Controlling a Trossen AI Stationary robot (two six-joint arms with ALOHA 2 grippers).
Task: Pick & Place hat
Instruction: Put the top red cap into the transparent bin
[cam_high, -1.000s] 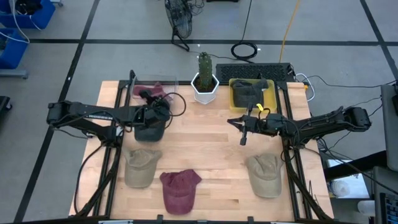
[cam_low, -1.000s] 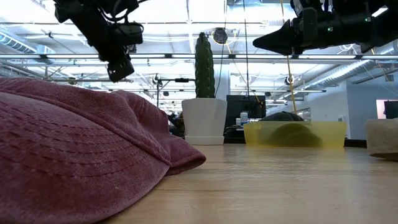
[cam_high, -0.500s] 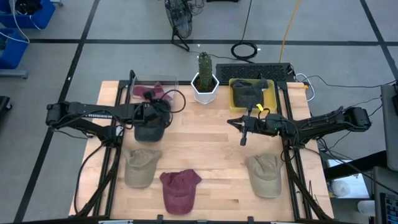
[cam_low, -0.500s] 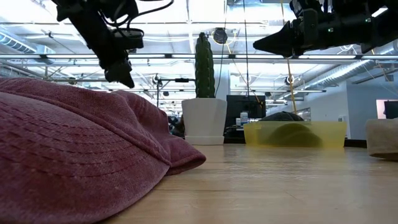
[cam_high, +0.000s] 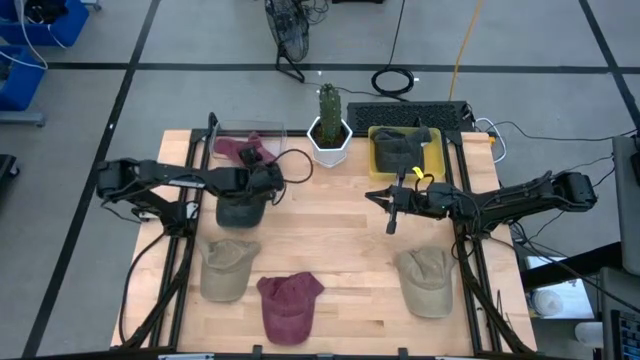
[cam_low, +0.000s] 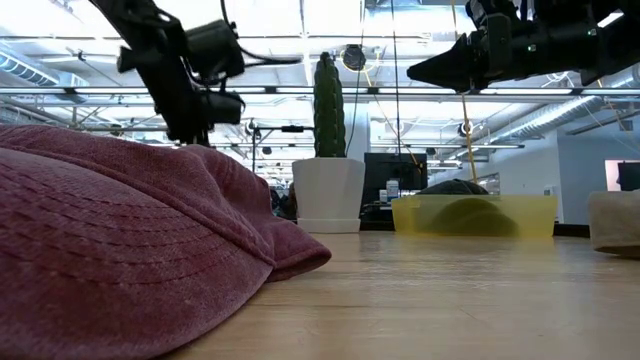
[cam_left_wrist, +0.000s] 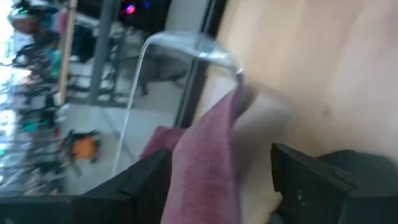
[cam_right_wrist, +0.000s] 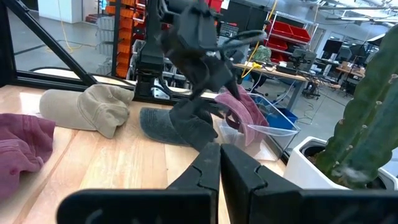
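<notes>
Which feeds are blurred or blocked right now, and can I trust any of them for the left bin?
Left wrist view: motion-smeared, maroon hat and clear bin soft. Low view: a maroon hat fills the foreground, backlit by ceiling lights. High view: sharp, evenly lit; trust it.

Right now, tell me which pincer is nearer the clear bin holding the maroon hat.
Left. The left pincer hangs open at the clear bin, just over the maroon hat draped in it. The right pincer hovers shut mid-table, nearer the yellow bin.
</notes>
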